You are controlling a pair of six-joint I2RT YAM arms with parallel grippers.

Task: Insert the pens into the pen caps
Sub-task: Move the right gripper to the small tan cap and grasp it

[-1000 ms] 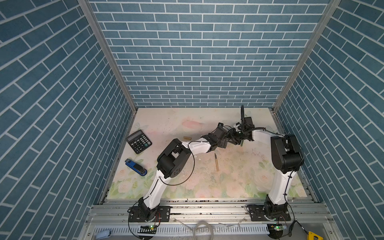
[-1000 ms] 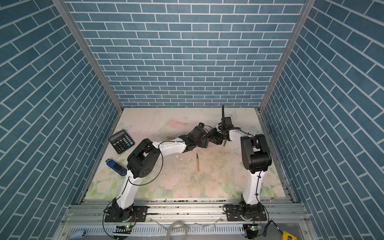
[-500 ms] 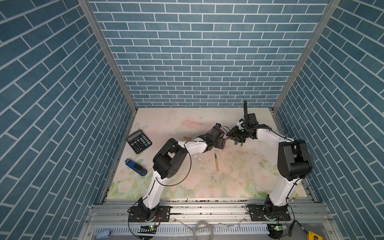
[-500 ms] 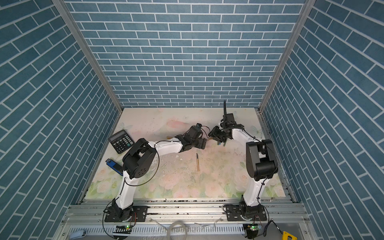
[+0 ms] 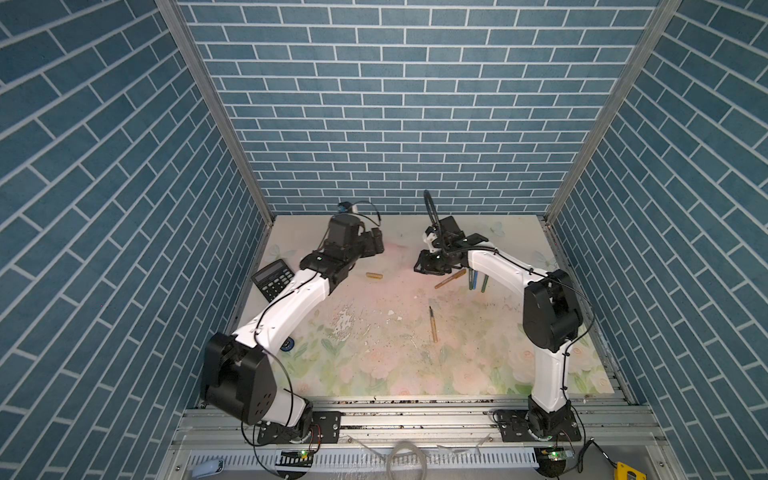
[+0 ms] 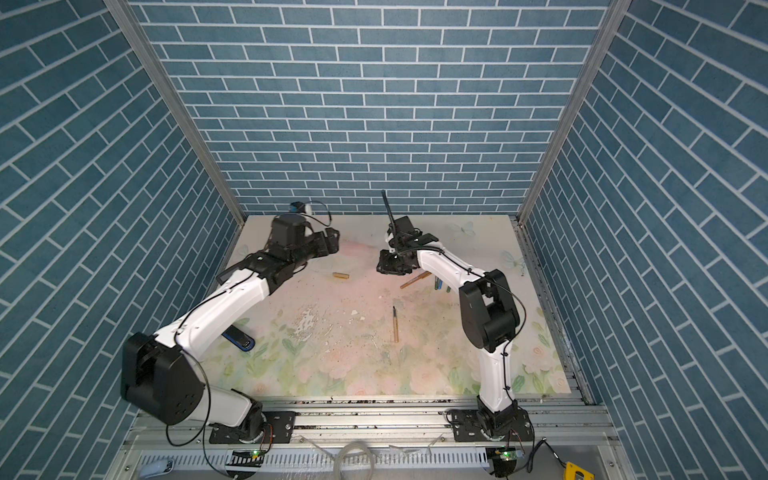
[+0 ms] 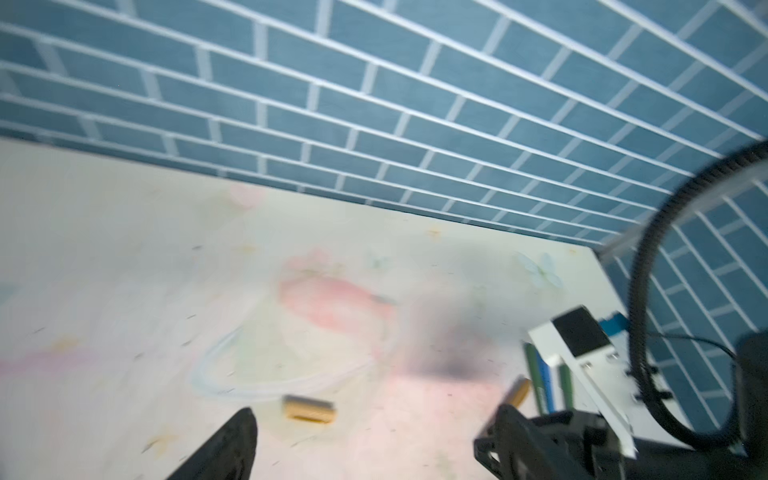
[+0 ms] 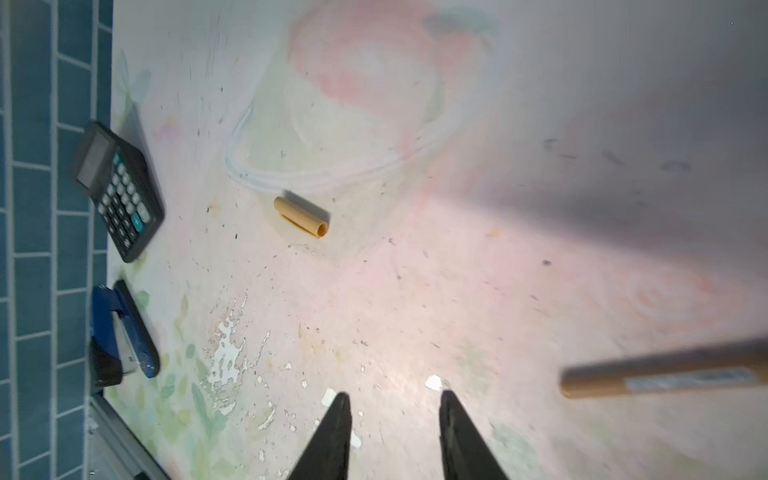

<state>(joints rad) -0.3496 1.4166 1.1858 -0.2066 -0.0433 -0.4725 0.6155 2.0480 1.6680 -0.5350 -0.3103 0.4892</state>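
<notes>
- Left gripper (image 5: 376, 246) hangs above the desk (image 5: 374, 374) near its back-left part. Its jaws are spread and empty; the wrist view shows both fingers (image 7: 232, 449) and nothing against them.
- Right gripper (image 8: 394, 395) hangs low, right of centre toward the back edge. Its jaws are parted with only bare desk between them.
- Tan cap (image 5: 374, 275) lies on its side, left of centre toward the back edge, between the two grippers and apart from both.
- Tan pen (image 5: 432, 325) lies uncapped at mid-desk, its dark tip toward the back edge.
- Slanted pen (image 5: 450, 278), also tan, lies just beside the right gripper, touching neither jaw.
- Green and blue pens (image 5: 484, 283) lie side by side next to it, toward the right edge, partly hidden by the right arm.
- Calculator (image 5: 274, 279) and stapler (image 6: 239, 337) sit along the left edge.
</notes>
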